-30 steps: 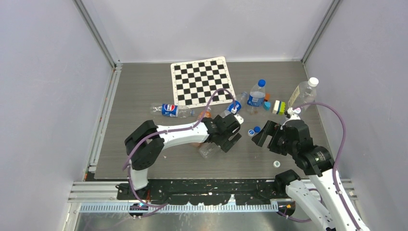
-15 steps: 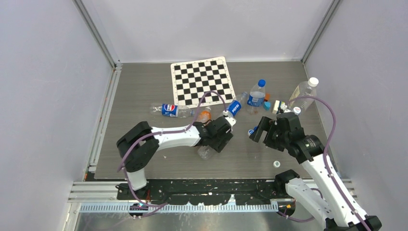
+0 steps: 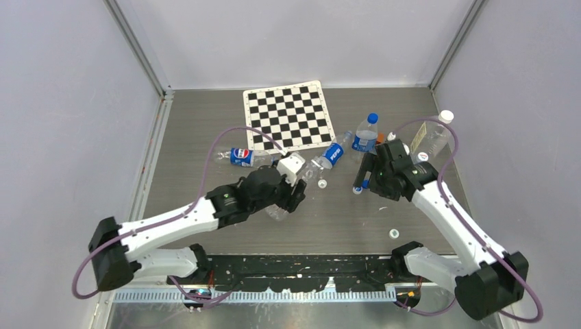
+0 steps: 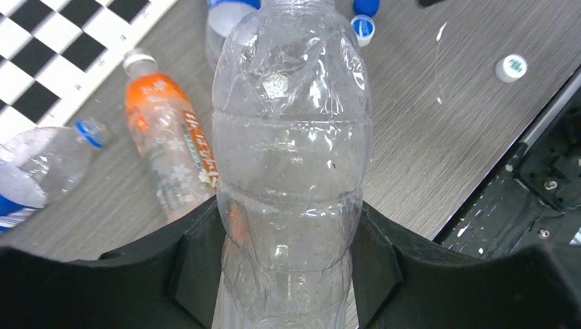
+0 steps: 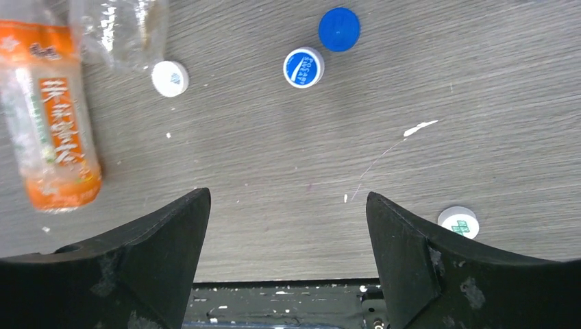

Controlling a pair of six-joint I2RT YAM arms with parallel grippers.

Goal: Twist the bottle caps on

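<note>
Upper left of the top view: a Pepsi-labelled bottle (image 3: 241, 156) lies on its side on the grey table (image 3: 205, 123), just left of the chequered board (image 3: 288, 116). Centre: the left gripper (image 3: 291, 197) is clenched on a crumpled clear bottle (image 4: 291, 151). The left wrist view shows both fingers (image 4: 199, 274) pressed against its lower body. Its neck runs out of the top of that frame, so whether it carries a cap cannot be told. An orange-labelled bottle (image 4: 171, 147) lies flat on the table to the left of it in that view. Right of centre in the top view, a blue-labelled bottle (image 3: 330, 155) lies on its side off the board's lower right corner, and a bottle with a blue cap (image 3: 366, 133) stands upright beyond it. The right gripper (image 5: 288, 205) is released, its jaws wide with only bare table between them. Four loose caps lie on the table in the right wrist view. A plain white cap (image 5: 170, 78) is at upper left. A blue-and-white cap (image 5: 303, 67) and a solid blue cap (image 5: 339, 29) sit close together at top centre, not touching. A white cap with a green mark (image 5: 458, 222) is at lower right, well apart from the rest. Far right in the top view, a white-capped bottle (image 3: 433, 133) sits near the wall; whether it leans or lies cannot be told.
</note>
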